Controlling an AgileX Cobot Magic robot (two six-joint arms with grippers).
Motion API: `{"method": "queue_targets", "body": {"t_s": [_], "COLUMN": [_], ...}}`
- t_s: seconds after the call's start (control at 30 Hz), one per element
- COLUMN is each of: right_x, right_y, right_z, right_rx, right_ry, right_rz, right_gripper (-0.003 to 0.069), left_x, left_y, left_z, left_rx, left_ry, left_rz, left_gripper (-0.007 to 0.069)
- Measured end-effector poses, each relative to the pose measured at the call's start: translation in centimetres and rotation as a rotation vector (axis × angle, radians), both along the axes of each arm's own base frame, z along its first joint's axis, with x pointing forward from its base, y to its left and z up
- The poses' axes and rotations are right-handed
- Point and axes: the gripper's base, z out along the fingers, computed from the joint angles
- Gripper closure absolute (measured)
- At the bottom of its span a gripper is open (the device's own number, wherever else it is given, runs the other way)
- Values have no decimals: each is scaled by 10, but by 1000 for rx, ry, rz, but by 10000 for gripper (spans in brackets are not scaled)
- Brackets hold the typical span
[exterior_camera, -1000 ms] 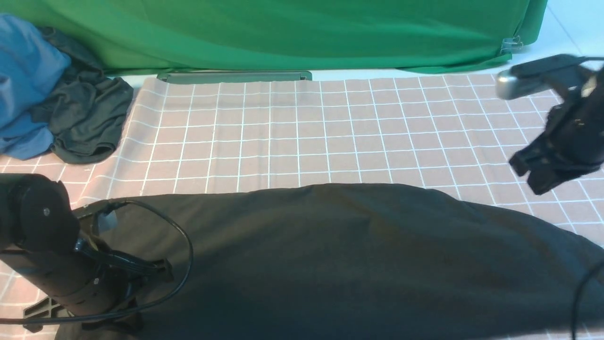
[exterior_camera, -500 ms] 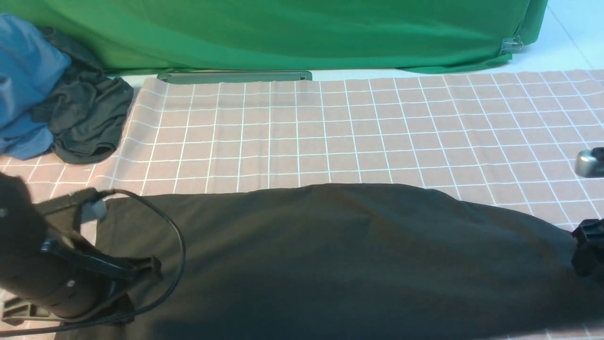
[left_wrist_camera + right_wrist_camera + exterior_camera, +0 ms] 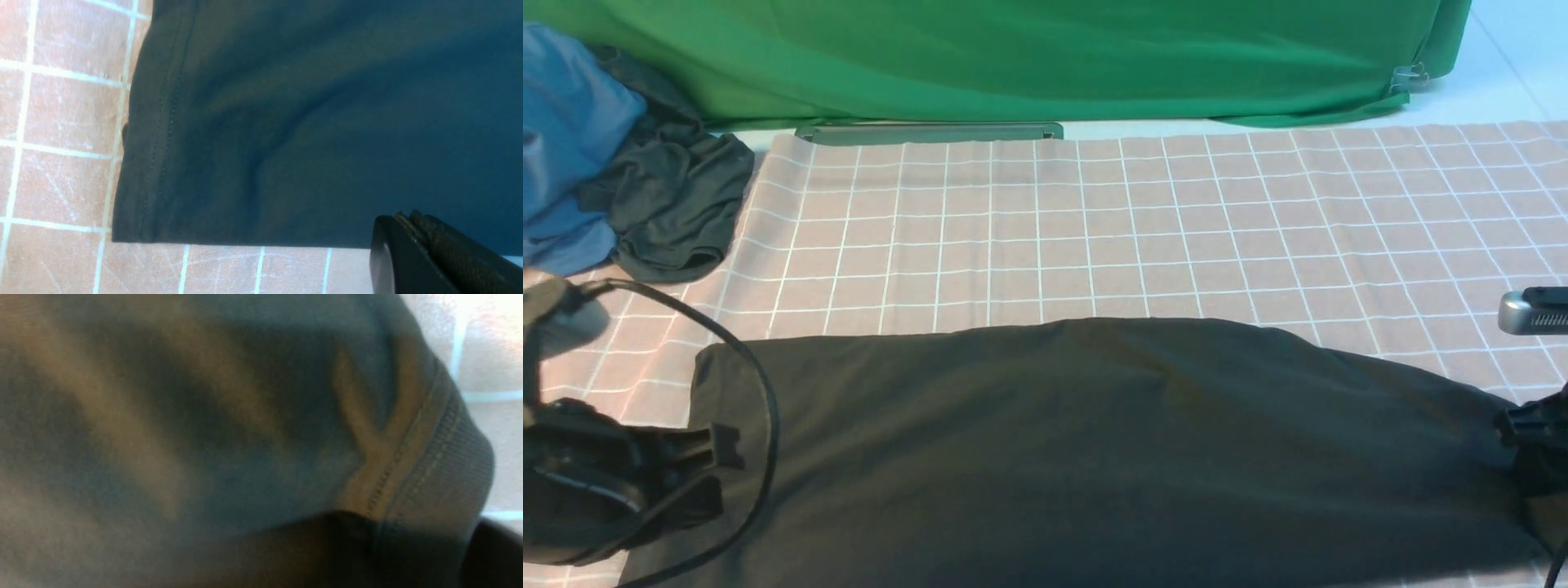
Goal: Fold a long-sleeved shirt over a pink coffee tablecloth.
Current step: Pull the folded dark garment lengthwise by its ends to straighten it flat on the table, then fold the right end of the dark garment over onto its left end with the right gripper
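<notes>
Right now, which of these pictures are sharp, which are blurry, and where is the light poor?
Front view: the tablecloth grid is sharp and evenly lit, while the shirt gets darker toward the camera. Left wrist view: crisp, with the shirt's hem stitching showing clearly. Right wrist view: soft all over, the shirt out of focus and the tablecloth washed out by glare.

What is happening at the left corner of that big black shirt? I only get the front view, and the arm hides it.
Observer: In the left wrist view, the black knit shirt has its corner lying flat on the pink white-gridded tablecloth, hem stitching showing.
Visitor: Are the left jaws holding it?
Observer: They are shut at the shirt's edge; whether cloth is pinched, I cannot tell.
Visitor: And the right end?
Observer: The right wrist view, blurred, shows a ribbed band with stitching.
</notes>
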Motion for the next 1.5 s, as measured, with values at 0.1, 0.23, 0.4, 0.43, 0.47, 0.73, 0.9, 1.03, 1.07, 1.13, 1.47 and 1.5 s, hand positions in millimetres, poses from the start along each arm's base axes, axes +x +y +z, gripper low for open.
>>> {"method": "queue_targets", "body": {"t_s": [0.1,0.23,0.4,0.43,0.47,0.73,0.9,1.03,1.07,1.13,1.47,1.5], "right_x": [1,5,9,10,10,9,12,19,20,22,10,8], "right_y": [1,-1,-5,-7,-8,-43,-49,-14,-1,28,185,201], "right_z": [2,13,56,66,74,102,129,169,177,189,197,194], "right_rx": [9,11,-43,-60,-70,-93,-89,13,52,133,347,365], "right_ry": [19,66,-2,-32,-54,-86,-106,-228,-257,-293,-393,-400], "right_rz": [12,27,23,20,16,-115,-151,-94,-66,-1,371,394], "right_gripper": [547,550,550,550,550,550,550,550,550,550,550,550], "left_x": [-4,-5,-6,-6,-6,-8,-9,-8,-8,-8,-7,-7], "left_y": [0,0,0,1,1,1,2,4,5,8,17,17], "left_z": [3,3,2,2,2,1,1,0,0,0,0,0], "left_rx": [0,6,8,9,9,23,32,52,63,89,164,164], "left_ry": [-21,-17,-4,-1,2,28,30,28,28,27,20,21], "left_rz": [-5,-16,-19,-20,-20,-29,-36,-30,-23,-2,74,76], "left_gripper": [612,612,612,612,612,612,612,612,612,612,612,612]}}
